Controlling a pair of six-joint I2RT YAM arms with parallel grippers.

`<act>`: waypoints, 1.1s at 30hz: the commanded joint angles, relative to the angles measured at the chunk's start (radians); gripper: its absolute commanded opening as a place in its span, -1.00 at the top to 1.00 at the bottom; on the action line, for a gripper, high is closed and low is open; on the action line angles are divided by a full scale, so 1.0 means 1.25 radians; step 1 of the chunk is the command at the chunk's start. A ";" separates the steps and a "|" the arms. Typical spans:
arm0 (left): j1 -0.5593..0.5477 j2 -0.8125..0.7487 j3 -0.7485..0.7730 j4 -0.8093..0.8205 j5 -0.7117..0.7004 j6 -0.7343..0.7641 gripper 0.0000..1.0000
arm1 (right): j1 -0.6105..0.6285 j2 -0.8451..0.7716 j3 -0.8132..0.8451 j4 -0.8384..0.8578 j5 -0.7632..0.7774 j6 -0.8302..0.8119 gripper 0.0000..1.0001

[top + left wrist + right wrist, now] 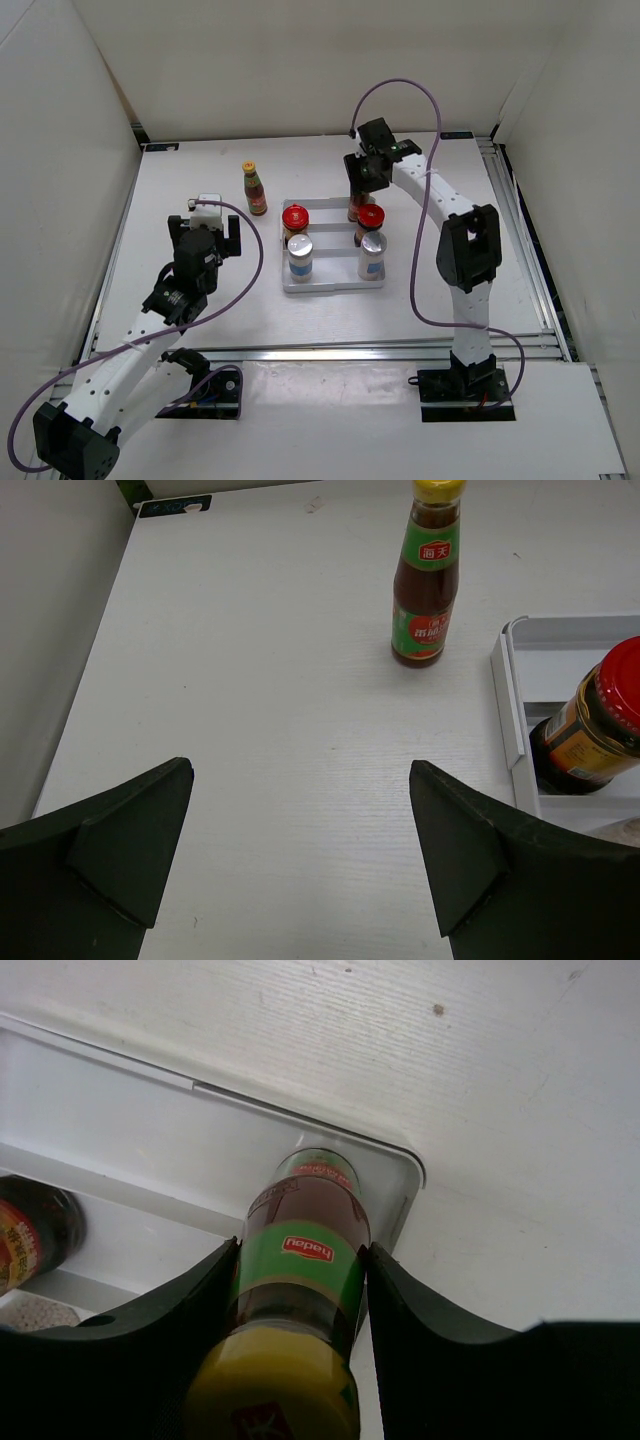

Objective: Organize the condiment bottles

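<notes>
The left arm (110,375) and right arm (440,195) are wearing white shells with black joints; purple cables (262,255) are looping along them; claw fingers (480,850) are showing matte black.

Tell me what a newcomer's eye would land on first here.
The right gripper, jaws shut on a slim dark-red yellow-capped sauce bottle at the far right corner of the white ridged tray, stands out first. Then the two red-lidded jars and two white silver-capped shakers in that tray, and a matching sauce bottle alone on the table to its left.
</notes>
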 commanded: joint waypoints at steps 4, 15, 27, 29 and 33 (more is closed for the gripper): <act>-0.002 -0.004 -0.004 0.010 -0.001 -0.002 -1.00 | 0.001 -0.066 -0.039 0.080 0.012 0.005 -0.37; 0.021 0.066 0.073 -0.009 0.080 -0.062 -1.00 | 0.008 -0.330 -0.082 0.035 0.106 0.032 -1.00; 0.154 0.489 0.438 0.075 0.348 -0.088 -1.00 | 0.008 -0.641 -0.332 0.050 -0.021 0.103 -1.00; 0.165 0.567 0.486 0.075 0.381 -0.080 -1.00 | 0.008 -0.681 -0.350 0.050 -0.021 0.103 -1.00; 0.172 0.663 0.518 0.108 0.411 -0.080 -1.00 | 0.001 -0.733 -0.383 0.022 -0.028 0.070 -1.00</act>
